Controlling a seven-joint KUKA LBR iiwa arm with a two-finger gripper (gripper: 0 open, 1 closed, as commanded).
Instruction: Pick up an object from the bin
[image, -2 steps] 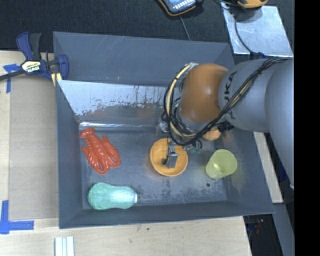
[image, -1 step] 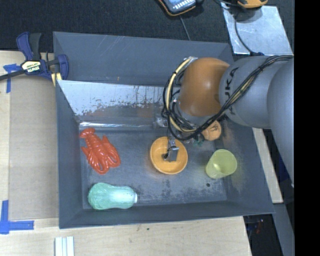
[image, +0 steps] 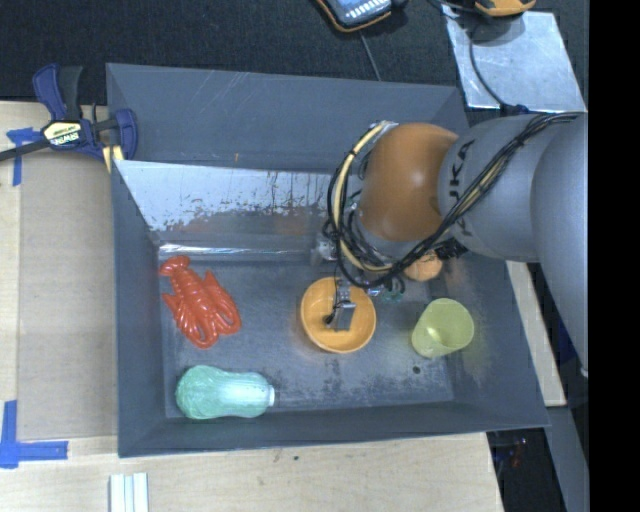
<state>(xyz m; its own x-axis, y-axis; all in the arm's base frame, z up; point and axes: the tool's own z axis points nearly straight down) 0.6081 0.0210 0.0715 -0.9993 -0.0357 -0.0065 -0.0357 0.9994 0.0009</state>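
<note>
Camera view, down into the grey metal bin (image: 140, 330) from above. On the grey arm (image: 520, 190) at about 2 o'clock, dark brand lettering (image: 456, 178) running sideways, "KU" legible, the rest crossed by black cables. Below the rounded orange cover (image: 400, 195) on the wrist, the gripper (image: 341, 313), near the bin's middle and lowered within the rim of a round orange bowl (image: 318, 335). Dark tip over the bowl's hollow, a little toward 1 o'clock of the bowl's own centre, the bowl's floor showing at 6 and 9 o'clock of it. Open or closed: impossible to tell, with the tip a single dark shape against the orange. At 3 o'clock of the bowl, near but apart, a yellow-green cup (image: 441, 328). At 1 to 2 o'clock, a small orange thing (image: 427, 267) half hidden under the arm, kind unclear. At 9 o'clock, well apart, a red lobster toy (image: 200, 303). At 7 o'clock, by the near wall, a pale green and white vegetable toy (image: 222, 392) on its side.
</note>
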